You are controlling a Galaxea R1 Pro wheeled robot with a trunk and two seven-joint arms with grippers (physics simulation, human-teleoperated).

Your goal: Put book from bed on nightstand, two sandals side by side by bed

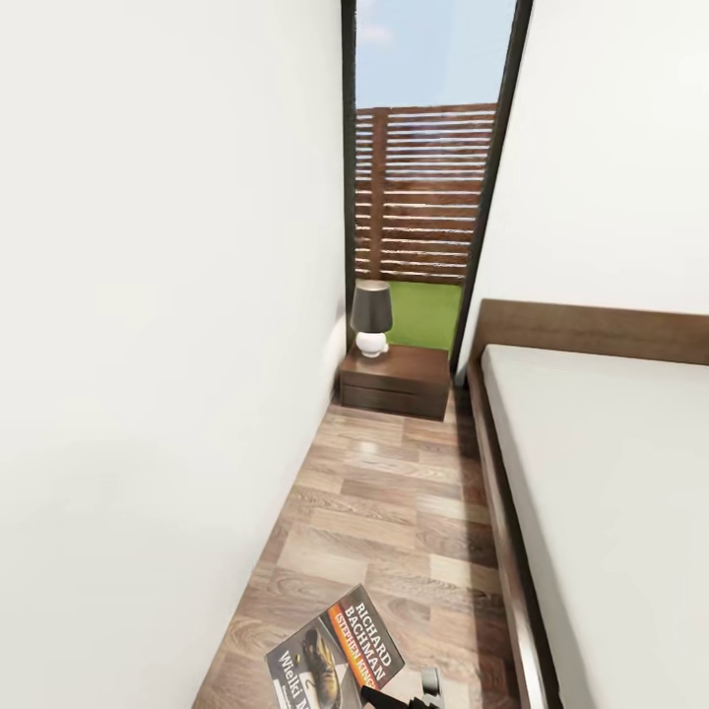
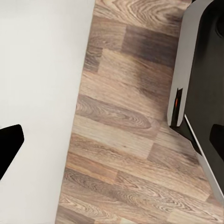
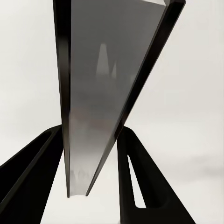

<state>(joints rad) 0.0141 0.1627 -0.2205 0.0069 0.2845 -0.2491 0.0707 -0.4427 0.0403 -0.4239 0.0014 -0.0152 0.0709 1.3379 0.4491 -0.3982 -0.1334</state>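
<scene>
Book point(image 1: 333, 655) sits clamped in the right jaws point(image 3: 93, 186) — nightstand point(image 1: 394, 382) straight ahead, far; left jaws' state unclear.

A home bedroom: a low bed point(image 1: 601, 492) with wooden headboard point(image 1: 591, 330), a nightstand point(image 1: 394, 379) carrying a lamp point(image 1: 371, 315), wood-plank floor point(image 1: 384, 522), tall window point(image 1: 428, 177).
</scene>
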